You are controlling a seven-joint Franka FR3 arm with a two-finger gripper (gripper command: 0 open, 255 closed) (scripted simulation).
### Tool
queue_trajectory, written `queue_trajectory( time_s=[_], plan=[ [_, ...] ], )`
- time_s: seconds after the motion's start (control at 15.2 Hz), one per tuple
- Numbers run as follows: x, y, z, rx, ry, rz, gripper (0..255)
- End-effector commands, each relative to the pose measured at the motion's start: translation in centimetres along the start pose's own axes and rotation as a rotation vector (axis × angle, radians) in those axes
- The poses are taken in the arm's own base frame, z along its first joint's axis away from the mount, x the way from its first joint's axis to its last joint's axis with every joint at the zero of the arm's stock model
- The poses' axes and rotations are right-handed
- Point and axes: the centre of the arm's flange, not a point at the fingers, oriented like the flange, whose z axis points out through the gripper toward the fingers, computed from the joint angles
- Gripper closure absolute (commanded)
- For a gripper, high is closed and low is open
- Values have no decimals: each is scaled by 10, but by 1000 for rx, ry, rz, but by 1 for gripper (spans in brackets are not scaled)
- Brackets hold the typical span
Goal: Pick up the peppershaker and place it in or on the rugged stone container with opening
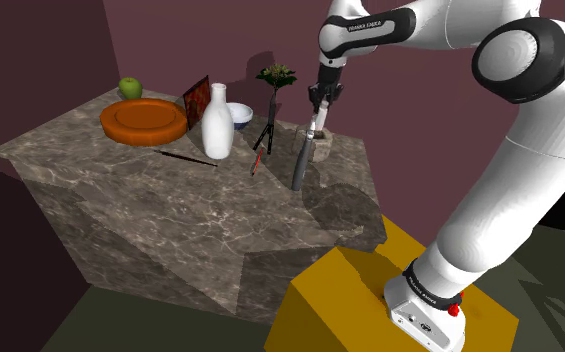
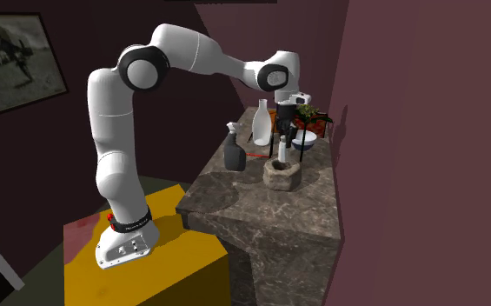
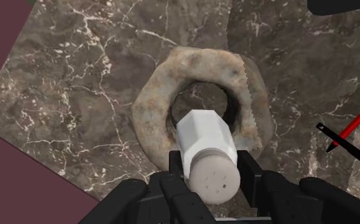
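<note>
A white pepper shaker (image 3: 207, 143) is being clasped between the narrowly parted fingers of the black gripper (image 3: 211, 170), cap toward the wrist camera. It is being held over the opening of a rough stone container (image 3: 153, 108), at three o'clock from a white bottle (image 1: 217, 125) in the shoulder view.

Arm (image 1: 490, 190): rises from its base at the shoulder view's lower right, elbow bent high, forearm stretched out to the left.
Wrist (image 1: 331, 76): turned straight down.
Claw (image 1: 315, 125): points downward, fingers (image 3: 177, 169) clamped on either side of a white pepper shaker (image 3: 207, 137).
</note>
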Motion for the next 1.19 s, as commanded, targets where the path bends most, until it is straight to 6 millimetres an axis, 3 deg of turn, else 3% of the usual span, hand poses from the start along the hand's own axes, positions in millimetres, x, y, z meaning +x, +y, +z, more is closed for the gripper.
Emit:
queue_trajectory(
  time_s=[0.0, 0.53, 0.59, 0.92, 1.12],
  plan=[
    [0, -1, 11, 0, 1, 0, 255],
    [-1, -1, 16, 0, 1, 0, 255],
    [-1, -1, 16, 0, 1, 0, 0],
    [-1, -1, 16, 0, 1, 0, 0],
    [-1, -1, -24, 0, 1, 0, 0]
  ],
)
